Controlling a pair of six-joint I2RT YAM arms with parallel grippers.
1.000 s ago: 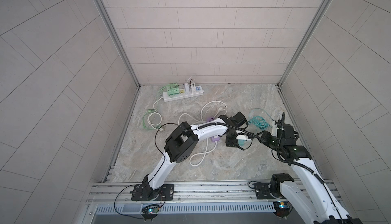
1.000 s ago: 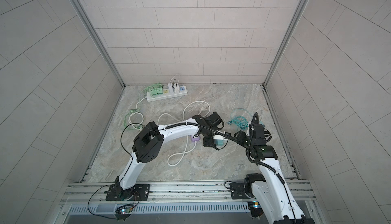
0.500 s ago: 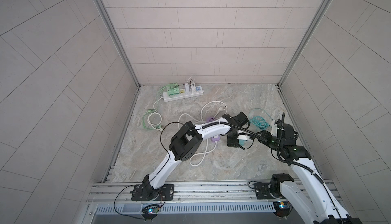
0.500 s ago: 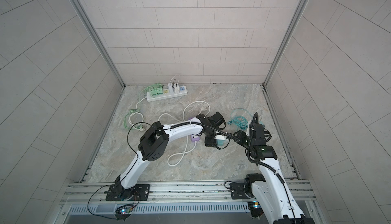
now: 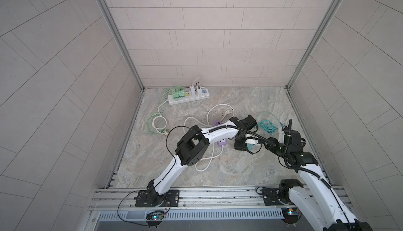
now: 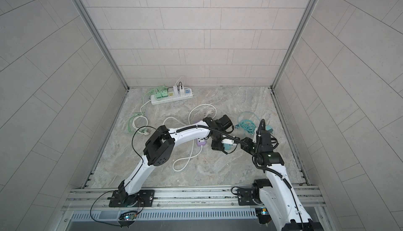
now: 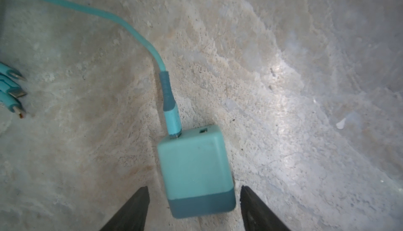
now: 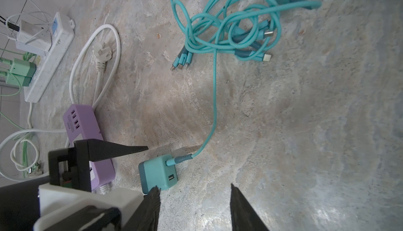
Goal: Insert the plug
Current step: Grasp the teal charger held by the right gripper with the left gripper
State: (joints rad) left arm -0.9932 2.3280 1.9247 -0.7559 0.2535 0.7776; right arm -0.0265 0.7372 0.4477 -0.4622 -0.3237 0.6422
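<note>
Teal cube-shaped plastic charger plug (image 7: 194, 171) flat on the mottled stone floor (image 7: 305, 88), darker pronged end toward the left gripper (image 7: 194, 187). Straddled by that gripper's black fingers (image 7: 130, 214), wide, a gap each side: lined up for a side pinch, probably. Right gripper (image 8: 194, 186) just beside, parted and empty, perhaps ready to steady. Next, lilac power strip (image 8: 85, 127), the likely socket, partly hidden behind the left arm (image 5: 218, 133). Farther off, tangled teal cables (image 8: 235, 27), loose white three-pin plug (image 8: 102, 54), white power strip (image 8: 52, 51) by the wall (image 5: 196, 44).

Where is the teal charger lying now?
The teal charger lies on the floor between the open left hand's fingers, right of the purple power strip in a top view.
</note>
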